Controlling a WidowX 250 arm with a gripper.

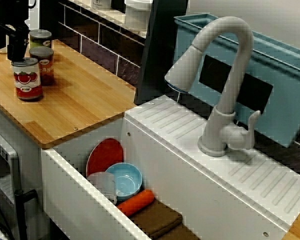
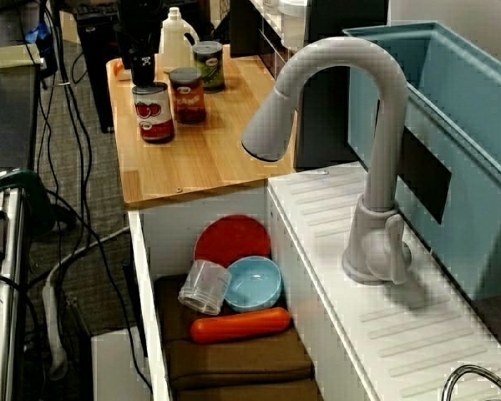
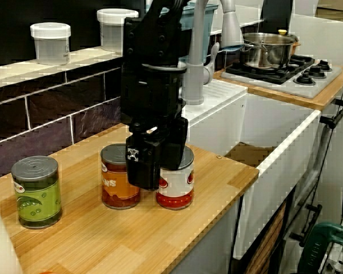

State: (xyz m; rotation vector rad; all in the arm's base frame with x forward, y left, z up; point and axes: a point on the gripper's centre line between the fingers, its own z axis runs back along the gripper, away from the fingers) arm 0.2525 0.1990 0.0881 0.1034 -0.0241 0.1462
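Note:
My black gripper point(image 3: 157, 171) hangs low over the left end of the wooden counter point(image 1: 85, 100). It is right at a can with a red tomato label point(image 1: 27, 80), whose lower part shows in the view from the side point(image 3: 177, 185). In the view over the sink the fingertips point(image 1: 17, 50) reach the can's top rim. The fingers are open and do not clasp the can. A can with an orange-brown label point(image 3: 120, 182) stands touching or nearly touching it. A green-labelled can point(image 3: 37, 191) stands farther along the wall.
The sink point(image 2: 150, 276) holds a red plate point(image 2: 232, 241), blue bowl point(image 2: 255, 284), clear cup point(image 2: 204, 288), carrot point(image 2: 240, 325) and brown cloth point(image 2: 234, 359). A grey faucet point(image 2: 376, 167) arches over it. A white bottle point(image 2: 174, 38) stands behind the cans. Two jars point(image 3: 50, 41) sit on the wall ledge.

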